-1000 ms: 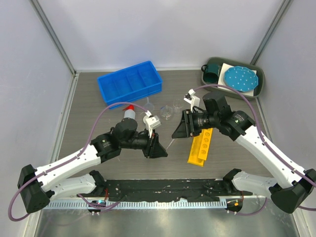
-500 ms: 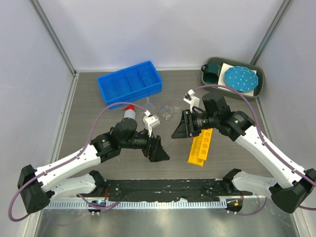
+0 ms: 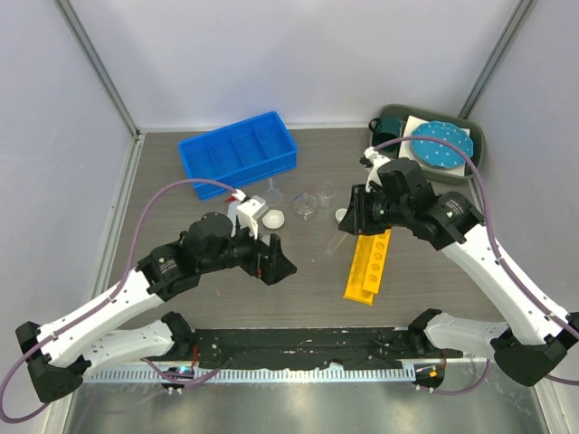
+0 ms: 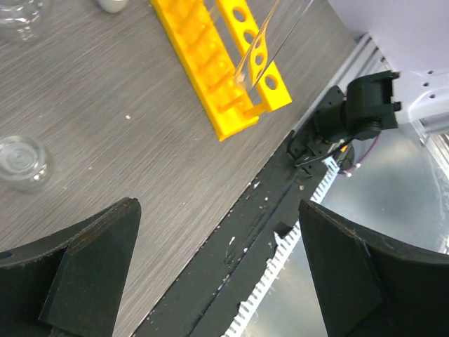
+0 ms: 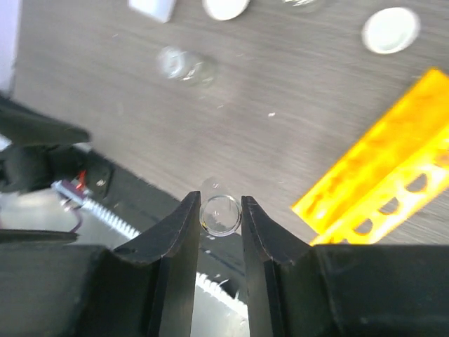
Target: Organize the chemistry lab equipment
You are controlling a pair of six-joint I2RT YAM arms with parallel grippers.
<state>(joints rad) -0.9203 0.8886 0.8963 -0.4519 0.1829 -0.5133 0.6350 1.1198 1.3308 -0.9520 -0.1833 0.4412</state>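
My right gripper (image 3: 349, 222) is shut on a clear glass tube (image 3: 329, 243), seen end-on between the jaws in the right wrist view (image 5: 220, 214). The tube hangs tilted just left of the yellow holed rack (image 3: 366, 265) lying on the table. My left gripper (image 3: 279, 259) stands wide open and holds nothing (image 4: 231, 274), a little left of the tube. In the left wrist view the tube (image 4: 261, 43) crosses above the rack (image 4: 214, 63). Two small white dishes (image 3: 273, 218) (image 3: 342, 215), two clear beakers (image 3: 306, 205) (image 3: 324, 192) and a funnel (image 3: 271, 191) stand behind. The squeeze bottle's red nozzle (image 3: 237, 193) and part of its whitish body show past the left arm.
A blue divided bin (image 3: 237, 149) sits at the back left. At the back right a green tray (image 3: 478, 158) holds a teal mug (image 3: 389, 127) and a blue dotted plate (image 3: 441, 145). A black strip (image 3: 298, 342) runs along the near edge.
The left gripper opened, let go of the tube and drew back to the left. The right gripper, still holding the tube, moved right and toward the back.
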